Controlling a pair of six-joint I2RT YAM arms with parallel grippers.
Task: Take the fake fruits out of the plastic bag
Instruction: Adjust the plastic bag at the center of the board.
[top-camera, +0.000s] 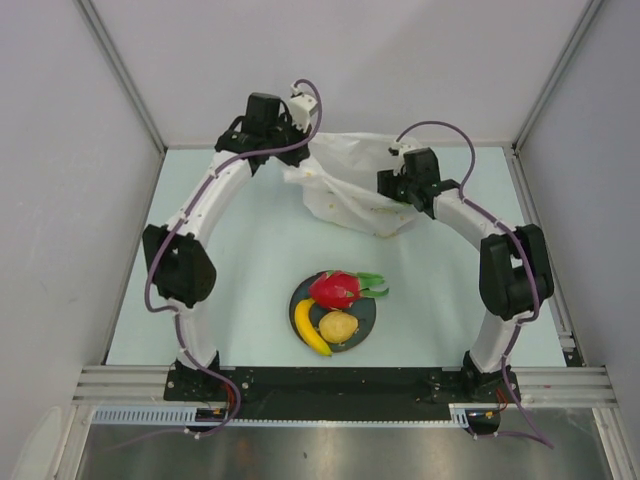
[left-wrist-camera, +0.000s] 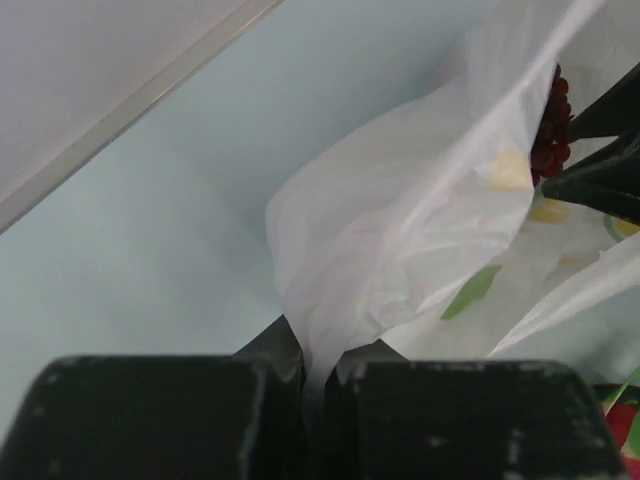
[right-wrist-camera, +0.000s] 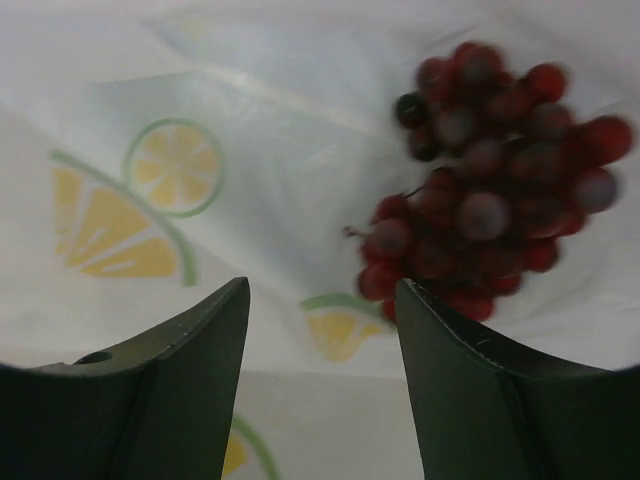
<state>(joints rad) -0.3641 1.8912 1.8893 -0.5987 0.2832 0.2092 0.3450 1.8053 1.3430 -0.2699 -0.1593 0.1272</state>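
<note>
The crinkly white plastic bag (top-camera: 350, 195) lies at the back of the table. My left gripper (top-camera: 298, 140) is shut on its left edge, with a fold of the film (left-wrist-camera: 400, 250) pinched between the jaws (left-wrist-camera: 322, 375). Reaching into the bag's mouth from the right, my right gripper (top-camera: 390, 185) stands open (right-wrist-camera: 320, 285) with nothing between its fingers. The dark red grape bunch (right-wrist-camera: 490, 190) lies inside the bag just ahead of the right finger, and shows at the opening (left-wrist-camera: 552, 125). The dragon fruit (top-camera: 335, 289), banana (top-camera: 310, 328) and round yellow fruit (top-camera: 338, 325) sit on the plate.
The round dark plate (top-camera: 366, 318) stands near the table's front centre, between the two arm bases. Grey walls close in the table at the back and on both sides.
</note>
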